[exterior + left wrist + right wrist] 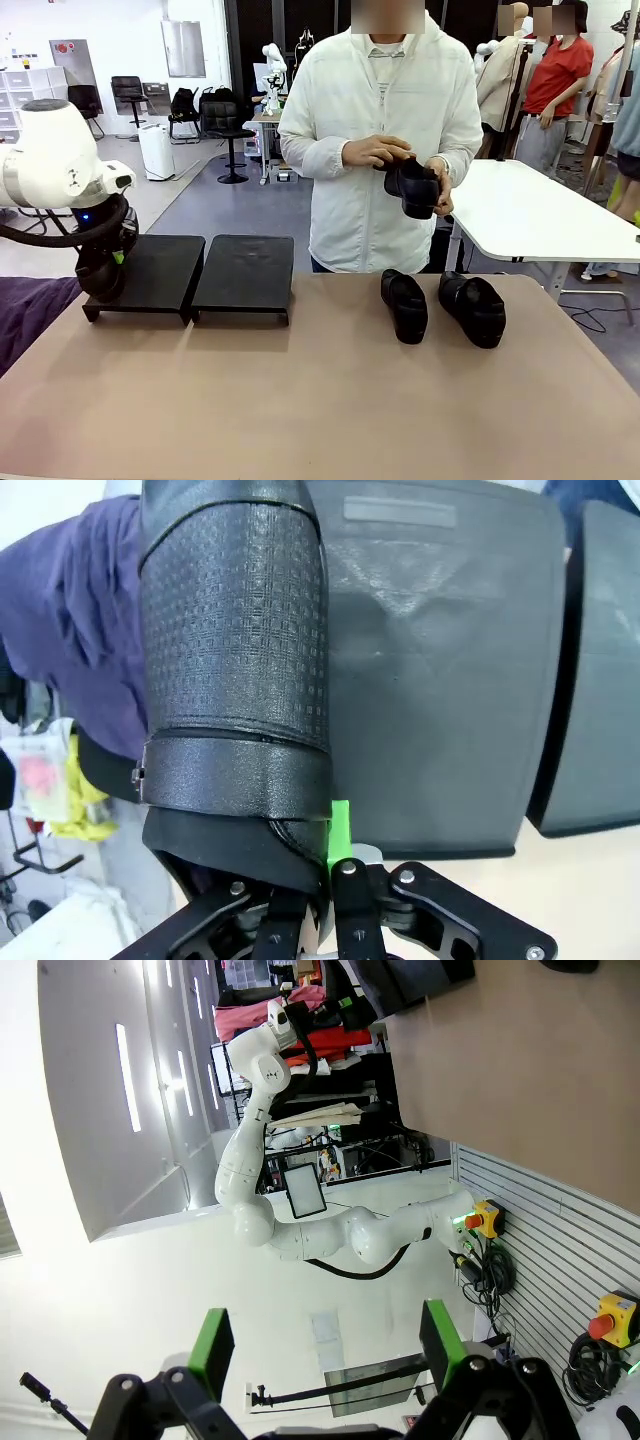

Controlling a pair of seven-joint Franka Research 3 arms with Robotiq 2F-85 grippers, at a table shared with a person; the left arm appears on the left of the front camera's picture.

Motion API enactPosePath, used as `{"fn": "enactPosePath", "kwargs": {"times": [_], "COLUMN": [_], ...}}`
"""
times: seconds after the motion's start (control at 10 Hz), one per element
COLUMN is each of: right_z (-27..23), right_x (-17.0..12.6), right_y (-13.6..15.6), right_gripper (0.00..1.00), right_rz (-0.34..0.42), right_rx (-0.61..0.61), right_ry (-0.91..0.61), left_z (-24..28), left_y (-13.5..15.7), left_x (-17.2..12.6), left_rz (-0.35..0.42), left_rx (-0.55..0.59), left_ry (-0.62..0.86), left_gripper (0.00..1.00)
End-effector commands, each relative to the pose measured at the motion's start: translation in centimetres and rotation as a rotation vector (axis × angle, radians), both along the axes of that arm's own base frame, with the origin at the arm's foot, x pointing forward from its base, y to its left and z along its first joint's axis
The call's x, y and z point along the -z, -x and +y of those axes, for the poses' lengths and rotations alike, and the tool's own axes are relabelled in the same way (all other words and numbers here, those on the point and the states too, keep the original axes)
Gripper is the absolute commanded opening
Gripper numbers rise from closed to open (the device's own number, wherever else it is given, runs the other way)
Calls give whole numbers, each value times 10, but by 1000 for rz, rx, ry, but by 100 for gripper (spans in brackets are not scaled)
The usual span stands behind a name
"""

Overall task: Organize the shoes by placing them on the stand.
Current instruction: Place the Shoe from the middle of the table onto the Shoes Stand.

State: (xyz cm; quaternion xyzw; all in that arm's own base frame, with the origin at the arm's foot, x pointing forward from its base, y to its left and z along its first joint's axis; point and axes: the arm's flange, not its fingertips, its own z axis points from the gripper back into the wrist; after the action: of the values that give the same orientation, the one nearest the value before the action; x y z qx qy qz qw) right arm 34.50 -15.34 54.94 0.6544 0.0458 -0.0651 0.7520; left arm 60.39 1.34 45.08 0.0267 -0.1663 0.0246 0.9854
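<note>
Tan table (300, 400) is carrying the stand (245, 270), two black panels side by side. Left gripper (325, 865) is clamping one shoe (235, 630), long axis running out along the fingers, and is hanging over the left panel's outer edge; contact with the panel is unclear. Two shoes (404, 305) (473, 308) are lying on the table, well right of the stand. The person's hands (375, 152) are holding a fourth shoe (415, 188). Right gripper (325, 1345) is standing wide, empty.

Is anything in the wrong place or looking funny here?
Nothing is broken or spilled. One shoe and a second shoe lie on the table beside the stand, not on it. The left gripper holds a third shoe.
</note>
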Motion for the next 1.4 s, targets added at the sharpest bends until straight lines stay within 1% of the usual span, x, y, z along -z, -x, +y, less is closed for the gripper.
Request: {"fn": "enactPosePath", "kwargs": {"times": [0.0,0.2,0.5,0.6,0.7,1.1,1.3], "right_z": [-2,-2,-2,-2,-2,-2,-2], "right_x": [-3,-3,-3,-3,-3,-3,-3], "right_y": [1,1,1,1,1,1,1], "right_gripper": [100,100,100,100,100,100,100], "right_rz": [-9,-9,-9,-9,-9,-9,-9], "right_rx": [-12,-12,-12,-12,-12,-12,-12], "right_ry": [5,5,5,5,5,5,5], "left_z": [-6,-7,-9,-10,-12,-15,-18], "left_y": [-8,-11,-15,-16,-16,-10,4], "left_x": [-5,-2,0,1,1,-2,-10], "left_rz": [-19,-19,-12,-14,-20,-42,-49], "left_rx": [-38,-22,-33,-33,-34,-28,-16], "left_ry": [-43,-49,-55,-50,-55,-63,-62], "left_gripper": [0,0,0,58,100,100,100]}}
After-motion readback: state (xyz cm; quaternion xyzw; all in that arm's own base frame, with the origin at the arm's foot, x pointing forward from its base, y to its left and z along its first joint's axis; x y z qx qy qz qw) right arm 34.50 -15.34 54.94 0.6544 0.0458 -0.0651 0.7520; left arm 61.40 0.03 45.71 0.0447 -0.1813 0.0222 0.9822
